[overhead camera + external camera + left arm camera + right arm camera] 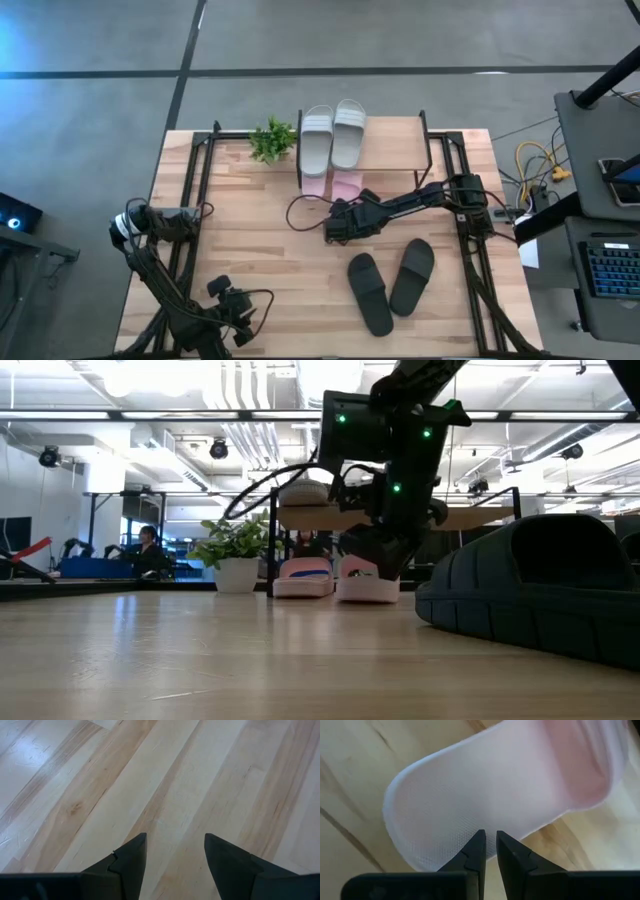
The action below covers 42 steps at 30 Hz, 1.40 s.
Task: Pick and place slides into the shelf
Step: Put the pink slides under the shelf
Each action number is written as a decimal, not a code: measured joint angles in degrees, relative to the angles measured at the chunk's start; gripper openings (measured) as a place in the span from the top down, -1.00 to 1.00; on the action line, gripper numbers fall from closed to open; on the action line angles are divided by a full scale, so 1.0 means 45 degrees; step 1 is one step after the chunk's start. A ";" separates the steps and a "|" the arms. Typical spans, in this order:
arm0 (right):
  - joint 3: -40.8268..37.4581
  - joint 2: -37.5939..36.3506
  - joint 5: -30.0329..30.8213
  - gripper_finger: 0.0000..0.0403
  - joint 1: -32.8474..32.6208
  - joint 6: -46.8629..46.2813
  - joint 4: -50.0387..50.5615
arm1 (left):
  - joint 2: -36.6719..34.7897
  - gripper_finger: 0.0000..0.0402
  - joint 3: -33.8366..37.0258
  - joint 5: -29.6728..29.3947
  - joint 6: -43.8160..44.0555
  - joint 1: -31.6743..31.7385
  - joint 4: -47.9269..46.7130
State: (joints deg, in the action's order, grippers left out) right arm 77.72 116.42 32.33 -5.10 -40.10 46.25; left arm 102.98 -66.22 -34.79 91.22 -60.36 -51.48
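My right gripper (490, 851), fingers nearly closed, holds the heel of a soft, light pink rubber slide (495, 785) by its rim.

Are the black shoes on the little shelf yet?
No, both black slides lie on the table, in front of the shelf and apart from it.

Shelf (395, 150) at 12 o'clock, grey-green pair (333, 135) side by side on its top board. Pink pair (334, 184) beneath it, heels protruding. Black pair (391, 283) at 5 o'clock, flat, toes angled apart.
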 joint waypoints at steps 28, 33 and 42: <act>0.0129 -0.1379 -0.4882 0.81 0.0117 -0.2534 0.1049 | 0.0000 0.08 0.0029 -0.0018 -0.0010 0.0003 -0.0019; 0.0111 -0.1037 -0.5644 0.81 0.0141 -0.3108 0.0753 | 0.0000 0.08 0.0083 -0.0171 -0.0010 0.0005 -0.0069; 0.0110 -0.0666 -0.5468 0.81 0.0155 -0.3088 -0.0987 | -0.0005 0.08 0.0141 -0.0209 -0.0001 0.0005 0.0001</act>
State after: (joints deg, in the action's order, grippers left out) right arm 78.22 113.42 7.73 -4.40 -54.00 41.81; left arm 102.96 -65.58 -35.73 91.22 -60.34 -51.48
